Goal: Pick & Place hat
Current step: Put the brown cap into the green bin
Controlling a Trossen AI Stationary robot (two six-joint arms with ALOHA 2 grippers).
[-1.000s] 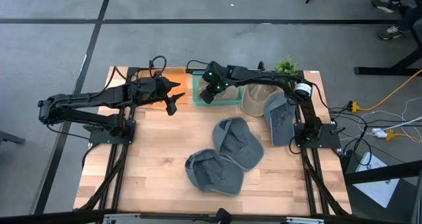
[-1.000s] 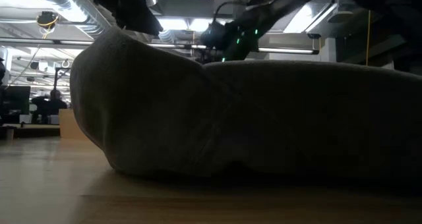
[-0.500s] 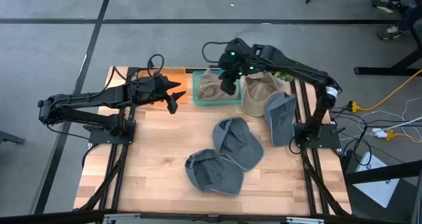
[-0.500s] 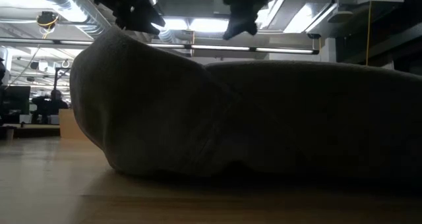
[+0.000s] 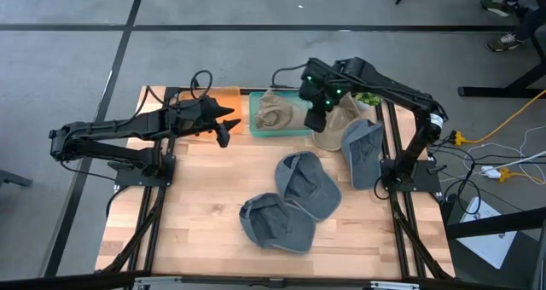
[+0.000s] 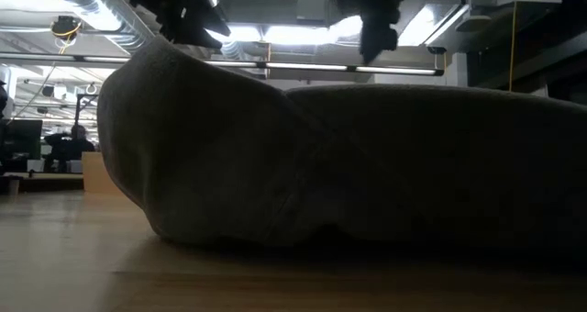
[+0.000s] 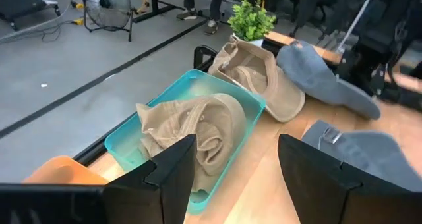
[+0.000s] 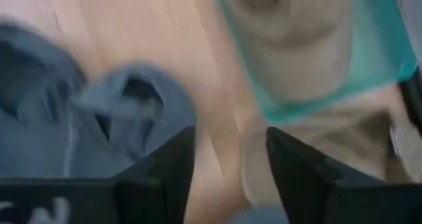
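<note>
A tan hat [image 5: 275, 113] lies crumpled inside the teal bin [image 5: 253, 119] at the table's far edge; the left wrist view shows this tan hat [image 7: 198, 128] too. A second tan hat [image 5: 331, 128] rests on the table just right of the bin. Three grey hats [image 5: 305, 183] lie on the wood nearer the front and right. My right gripper [image 5: 316, 118] hovers open and empty above the bin's right end and the second tan hat. My left gripper [image 5: 225, 126] waits open and empty in the air left of the bin.
An orange container [image 5: 223, 98] stands left of the bin, and a small green plant [image 5: 370, 87] at the far right. In the low view one grey hat [image 6: 348, 165] fills the foreground and hides the table behind it. Bare wood lies at the front left.
My right gripper has risen out of the teal bin and gone toward the table's right edge, tipping to point more steeply down. The tan hat has stayed behind in the bin.
</note>
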